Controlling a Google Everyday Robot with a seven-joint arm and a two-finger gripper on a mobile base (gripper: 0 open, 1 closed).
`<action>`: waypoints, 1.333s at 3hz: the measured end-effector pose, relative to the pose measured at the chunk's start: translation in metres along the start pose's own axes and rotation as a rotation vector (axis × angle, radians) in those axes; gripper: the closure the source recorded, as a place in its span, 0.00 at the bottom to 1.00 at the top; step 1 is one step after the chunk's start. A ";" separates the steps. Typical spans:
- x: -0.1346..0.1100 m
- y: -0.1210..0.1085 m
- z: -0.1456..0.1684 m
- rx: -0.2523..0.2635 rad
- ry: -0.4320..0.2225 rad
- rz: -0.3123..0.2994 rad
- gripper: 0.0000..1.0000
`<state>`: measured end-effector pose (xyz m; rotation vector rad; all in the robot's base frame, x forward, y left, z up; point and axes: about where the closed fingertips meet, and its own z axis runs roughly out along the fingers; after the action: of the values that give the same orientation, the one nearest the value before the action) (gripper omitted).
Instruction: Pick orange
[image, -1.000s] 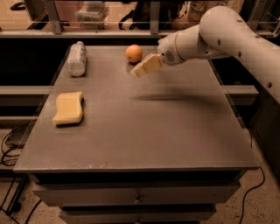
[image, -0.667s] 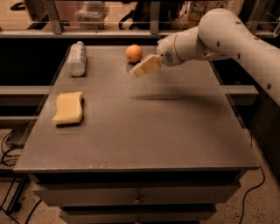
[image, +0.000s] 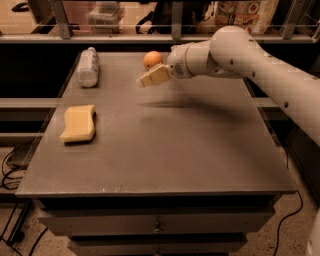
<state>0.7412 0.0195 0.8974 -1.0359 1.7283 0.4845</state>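
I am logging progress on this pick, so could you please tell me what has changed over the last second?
The gripper has edged left in the camera view, ending just in front of the orange, which it has not taken hold of. The orange, bottle and sponge lie where they were.

We see our gripper (image: 150, 78) has shifted a little to the left above the table (image: 175, 160) since a second ago. The orange (image: 152, 59), which then lay behind the gripper and off to its left, now sits just behind it and nearly in line. The arm's shadow (image: 170, 105) beneath the gripper has slid left with it.
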 end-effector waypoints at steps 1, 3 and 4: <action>-0.001 -0.016 0.024 0.047 -0.050 0.014 0.00; 0.005 -0.048 0.063 0.098 -0.107 0.063 0.00; 0.008 -0.057 0.078 0.093 -0.114 0.084 0.18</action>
<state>0.8310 0.0414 0.8674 -0.8562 1.6812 0.5022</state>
